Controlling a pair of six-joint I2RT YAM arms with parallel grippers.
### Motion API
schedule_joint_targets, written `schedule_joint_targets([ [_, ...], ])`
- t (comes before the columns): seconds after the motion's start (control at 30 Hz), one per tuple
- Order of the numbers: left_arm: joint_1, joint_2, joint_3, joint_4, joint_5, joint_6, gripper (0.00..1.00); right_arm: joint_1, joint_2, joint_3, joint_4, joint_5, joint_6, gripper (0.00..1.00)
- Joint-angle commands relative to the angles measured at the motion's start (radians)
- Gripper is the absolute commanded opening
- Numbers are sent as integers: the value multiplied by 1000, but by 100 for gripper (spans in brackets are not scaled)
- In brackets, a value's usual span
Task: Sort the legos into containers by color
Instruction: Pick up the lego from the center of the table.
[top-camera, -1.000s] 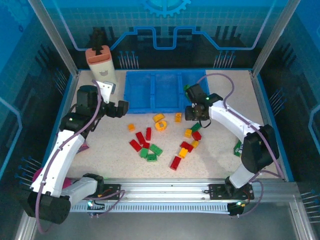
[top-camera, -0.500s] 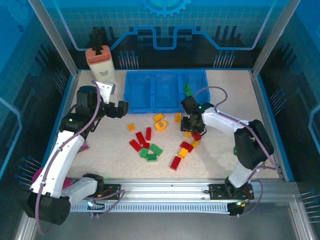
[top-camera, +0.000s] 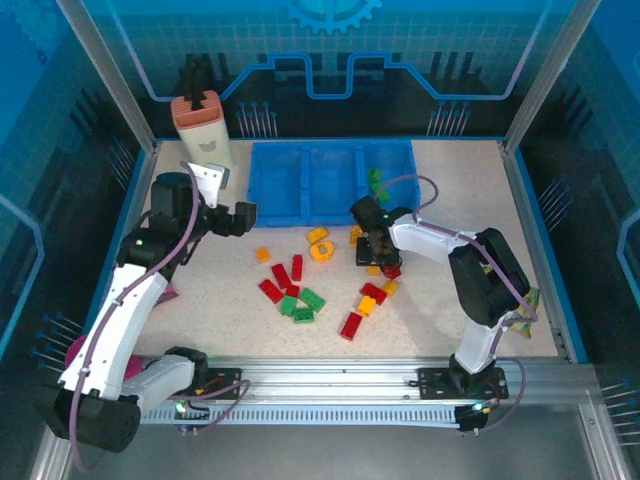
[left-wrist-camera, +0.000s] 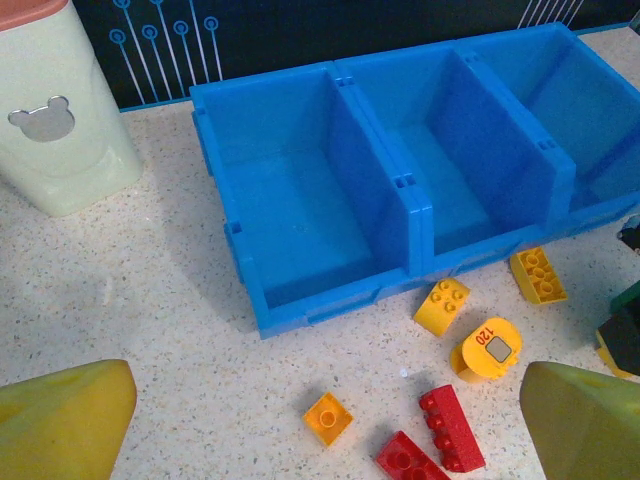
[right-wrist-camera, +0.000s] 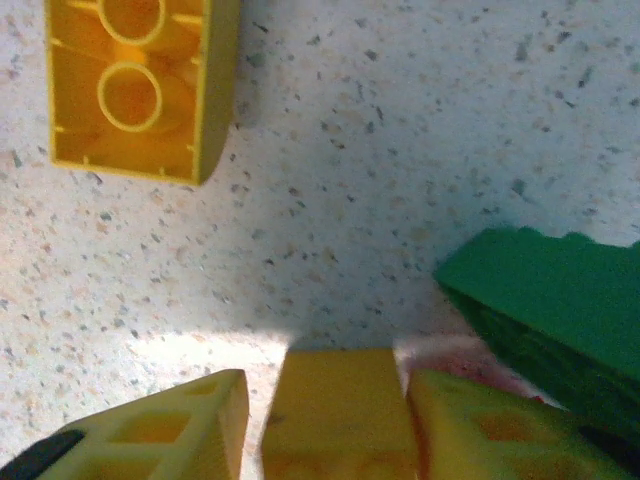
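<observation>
While the left gripper (top-camera: 240, 216) hangs wide open and empty, the right gripper (top-camera: 369, 254) pinches a yellow brick (right-wrist-camera: 335, 420) near the middle of the table (top-camera: 440, 300), before the blue tray (top-camera: 300, 219) at its far edge, so the next move is probably a lift into the empty middle compartment (top-camera: 332, 185).

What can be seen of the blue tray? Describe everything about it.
A low blue plastic tray, upright on the speckled table, far middle. Two inner walls split it into three side-by-side bins. The left and middle bins are bare; the right holds green bricks. A beige bottle stands left of it, apart; yellow bricks lie just before its front wall.
</observation>
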Motion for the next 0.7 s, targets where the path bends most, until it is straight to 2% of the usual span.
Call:
schedule_joint_targets([
  [0.0, 5, -17, -9, 5, 2, 0, 99, 20, 54, 9, -53, 13, -21, 42],
  [0.2, 5, -17, -9, 3, -4, 3, 99, 24, 69, 17, -69, 29, -54, 30],
  [0.33, 7, -15, -9, 3, -6, 3, 99, 26, 41, 44, -90, 36, -97, 26],
  [0.5, 7, -12, -6, 1, -9, 5, 99, 25, 9, 191, -150, 56, -196, 25],
  [0.67, 7, -11, -6, 0, -14, 7, 100, 20, 51, 378, -169, 103, -277, 26],
])
